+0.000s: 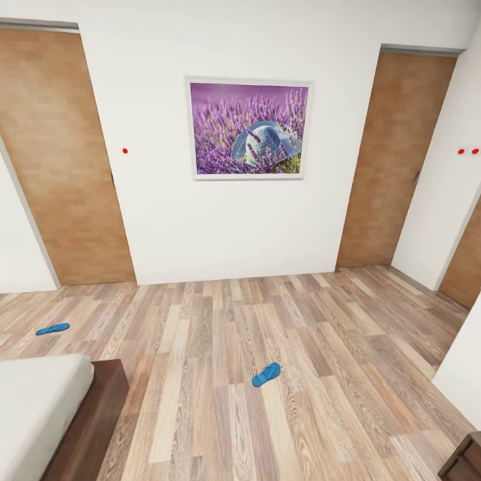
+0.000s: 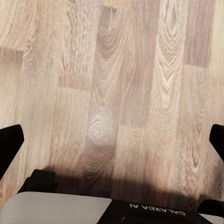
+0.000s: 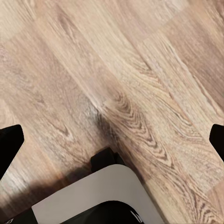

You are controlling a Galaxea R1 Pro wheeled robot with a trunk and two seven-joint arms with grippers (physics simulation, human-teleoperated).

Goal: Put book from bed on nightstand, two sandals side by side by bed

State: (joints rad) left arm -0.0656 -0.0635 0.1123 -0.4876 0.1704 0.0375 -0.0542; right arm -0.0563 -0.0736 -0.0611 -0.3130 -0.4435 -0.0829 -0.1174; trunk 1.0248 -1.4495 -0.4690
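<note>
Two bright blue sandals lie apart on the wood-plank floor. One sandal (image 1: 266, 375) is in the middle of the floor, and the other sandal (image 1: 52, 329) is at the far left, beyond the bed. The bed (image 1: 100, 407) shows its dark brown frame corner and light-grey mattress at the lower left. The book is out of view. My left gripper (image 2: 112, 144) is open over bare floor, with its black fingertips (image 2: 9, 144) far apart. My right gripper (image 3: 112, 144) is also open above the planks and holds nothing.
A white wall with a lavender picture (image 1: 250, 129) faces me, between two light-brown doors (image 1: 60, 160) (image 1: 394, 160). A dark-brown wooden furniture corner (image 1: 465, 461) pokes in at the lower right; too little shows to tell what it is. A white wall edge (image 1: 461, 374) stands at the right.
</note>
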